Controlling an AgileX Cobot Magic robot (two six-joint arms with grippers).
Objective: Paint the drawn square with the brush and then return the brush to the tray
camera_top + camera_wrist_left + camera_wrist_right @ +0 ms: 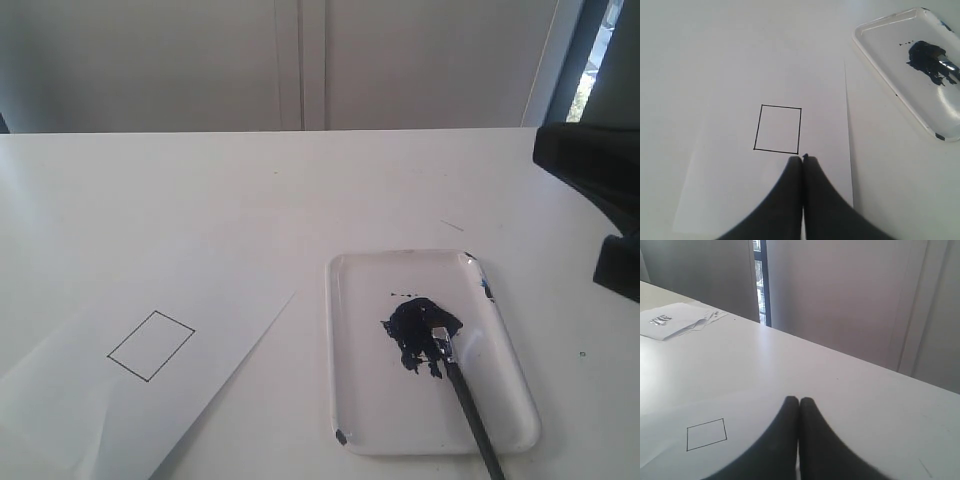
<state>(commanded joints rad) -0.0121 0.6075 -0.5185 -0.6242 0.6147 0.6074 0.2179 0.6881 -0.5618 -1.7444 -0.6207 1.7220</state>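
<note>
The drawn square point(151, 345) is a thin black outline on a white paper sheet point(120, 400) at the front left; its inside is white. It also shows in the left wrist view point(778, 128) and the right wrist view point(706, 434). The white glossy tray point(505, 340) sits at the front right with a dark blue paint blot point(420, 330). The brush point(466, 405) lies in the tray, bristles in the blot, its black handle running over the near rim. My left gripper point(802, 159) is shut and empty, high above the table and well back from the square. My right gripper point(799, 400) is shut and empty above the table.
A black part of the right arm point(590, 175) juts in at the exterior view's right edge. Loose papers point(677, 320) lie at a far corner of the white table point(300, 200). A wall and a window strip stand behind it.
</note>
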